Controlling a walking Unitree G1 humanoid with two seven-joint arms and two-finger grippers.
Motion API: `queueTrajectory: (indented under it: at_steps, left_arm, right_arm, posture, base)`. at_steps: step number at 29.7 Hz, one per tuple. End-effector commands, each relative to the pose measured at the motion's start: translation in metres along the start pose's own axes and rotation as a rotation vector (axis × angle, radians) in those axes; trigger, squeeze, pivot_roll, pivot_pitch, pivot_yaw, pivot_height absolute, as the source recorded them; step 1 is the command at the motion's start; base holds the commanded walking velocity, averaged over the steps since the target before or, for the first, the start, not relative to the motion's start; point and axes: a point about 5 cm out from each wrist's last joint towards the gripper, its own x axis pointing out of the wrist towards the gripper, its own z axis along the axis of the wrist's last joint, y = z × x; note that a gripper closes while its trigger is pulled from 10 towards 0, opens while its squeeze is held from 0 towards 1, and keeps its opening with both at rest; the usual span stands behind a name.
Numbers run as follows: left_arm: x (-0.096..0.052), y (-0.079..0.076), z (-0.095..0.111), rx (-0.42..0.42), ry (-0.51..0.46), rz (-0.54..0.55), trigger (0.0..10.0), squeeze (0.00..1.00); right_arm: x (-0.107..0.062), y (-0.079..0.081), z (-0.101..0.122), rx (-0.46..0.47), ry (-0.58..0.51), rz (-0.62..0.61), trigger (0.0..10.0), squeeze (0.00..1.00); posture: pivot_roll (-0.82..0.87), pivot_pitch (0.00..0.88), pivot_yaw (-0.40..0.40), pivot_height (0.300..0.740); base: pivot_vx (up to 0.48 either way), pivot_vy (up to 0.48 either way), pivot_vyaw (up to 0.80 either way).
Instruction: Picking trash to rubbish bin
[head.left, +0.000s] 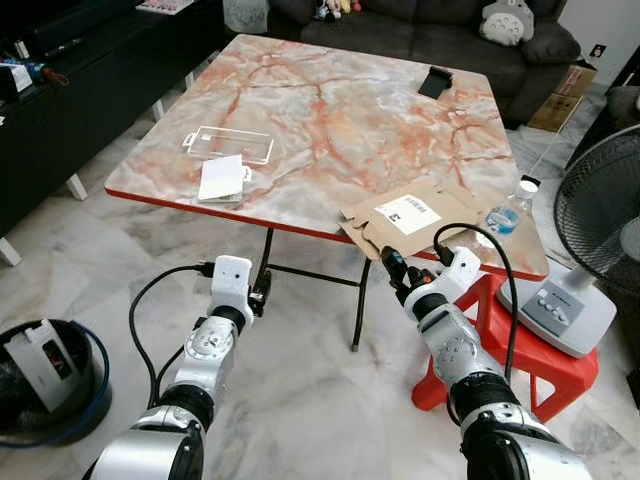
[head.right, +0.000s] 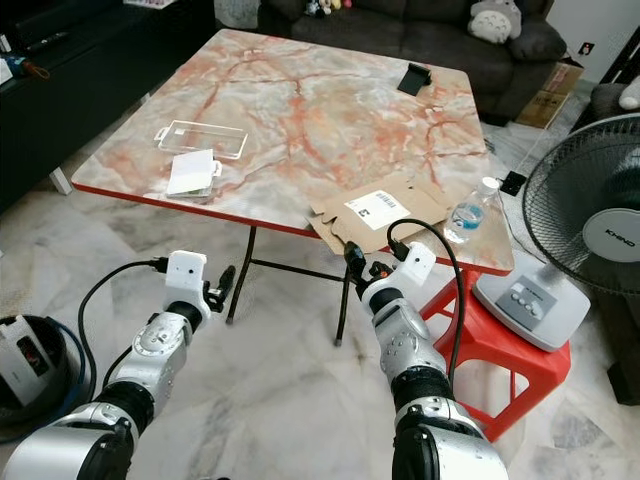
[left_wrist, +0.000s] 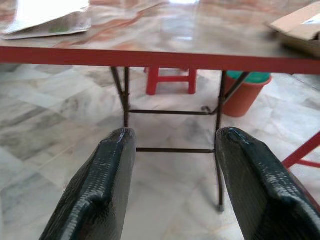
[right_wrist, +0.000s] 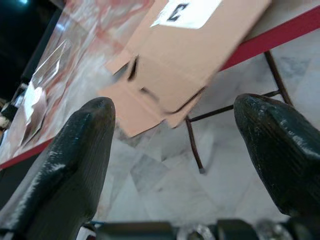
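A flattened cardboard box (head.left: 400, 222) with a white label overhangs the front right edge of the marble table (head.left: 330, 110). A clear plastic tray (head.left: 230, 143) and a white packet (head.left: 222, 178) lie at the table's front left. A plastic bottle (head.left: 505, 212) stands at the right edge. On the floor at far left is a black rubbish bin (head.left: 45, 385) holding a white item. My right gripper (head.left: 395, 272) is open just below the cardboard (right_wrist: 185, 45), not touching it. My left gripper (head.left: 262, 290) is open and empty, low before the table's red edge (left_wrist: 150, 57).
A white standing fan (head.left: 600, 220) and a red plastic stool (head.left: 520, 340) stand close on the right. A black object (head.left: 434, 82) lies at the table's far side, before a dark sofa (head.left: 430, 30). A black cabinet (head.left: 60, 110) runs along the left. An orange bucket (left_wrist: 245, 92) sits beyond the table legs.
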Motion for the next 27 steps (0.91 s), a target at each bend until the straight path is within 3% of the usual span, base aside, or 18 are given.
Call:
queueTrajectory:
  at_steps: [1, 14, 27]
  left_arm:
    - [0.0, -0.0011, -0.0005, 0.008, 0.002, -0.007, 10.0, 0.0]
    - [-0.0003, -0.0022, -0.0009, 0.009, 0.0, -0.01, 10.0, 0.0]
    - [-0.0002, -0.0045, 0.0002, -0.007, -0.012, -0.026, 10.0, 0.0]
  right_arm:
    - [0.0018, 0.0024, 0.0004, 0.003, -0.002, 0.0, 10.0, 0.0]
    - [0.0022, 0.0012, -0.0012, -0.001, 0.013, -0.015, 10.0, 0.0]
    - [0.0023, 0.0008, -0.0002, -0.004, 0.01, -0.015, 10.0, 0.0]
  posture:
    - [0.0, 0.052, -0.113, 0.74]
    - [0.0, 0.053, -0.115, 0.74]
    - [0.0, 0.053, -0.114, 0.74]
  base:
    - [0.337, 0.0, 0.0]
    - [0.337, 0.0, 0.0]
    - [0.0, 0.0, 0.0]
